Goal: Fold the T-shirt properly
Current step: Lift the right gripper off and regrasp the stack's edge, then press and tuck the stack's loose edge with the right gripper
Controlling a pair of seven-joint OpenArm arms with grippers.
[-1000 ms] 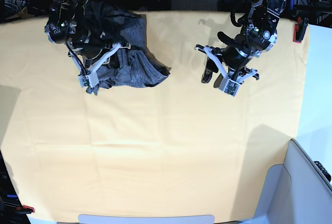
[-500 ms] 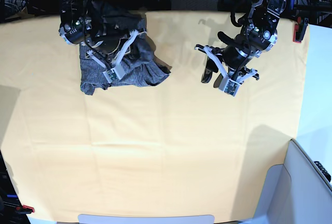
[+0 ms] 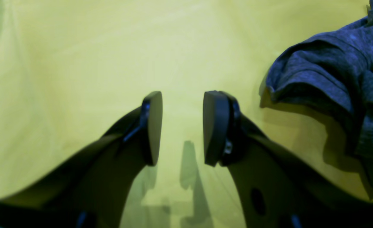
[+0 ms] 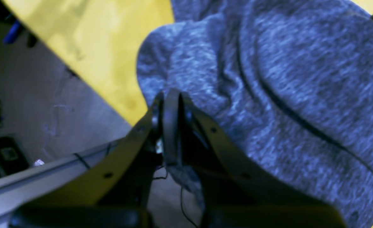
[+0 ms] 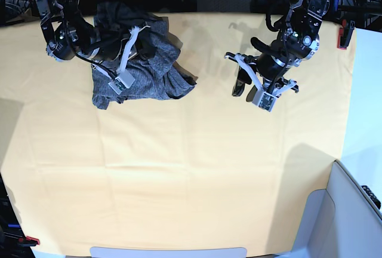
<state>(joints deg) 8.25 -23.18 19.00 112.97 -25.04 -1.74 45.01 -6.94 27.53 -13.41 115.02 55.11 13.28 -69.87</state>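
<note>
The grey T-shirt [image 5: 158, 73] lies bunched in a heap at the far left of the yellow cloth [image 5: 179, 168]. My right gripper [image 5: 140, 55] is above that heap. In the right wrist view its jaws [image 4: 170, 126] are shut, with grey fabric [image 4: 268, 79] pinched between them, close to the table's far edge. My left gripper [image 5: 242, 73] hovers over bare cloth to the right of the shirt. Its jaws [image 3: 181, 126] stand open with nothing between them, and a fold of the T-shirt [image 3: 338, 82] shows at the right of that view.
The yellow cloth covers the whole table. A pale grey bin [image 5: 352, 210] stands at the near right corner. A red clamp [image 5: 343, 37] sits at the far right edge. Dark cables and gear lie beyond the far edge, where the floor [image 4: 47, 104] drops away.
My right arm has swung from the shirt's near-left corner up toward the far edge, and its gripper now points right. The shirt's near-left part has spread flatter. The left arm has stayed still.
</note>
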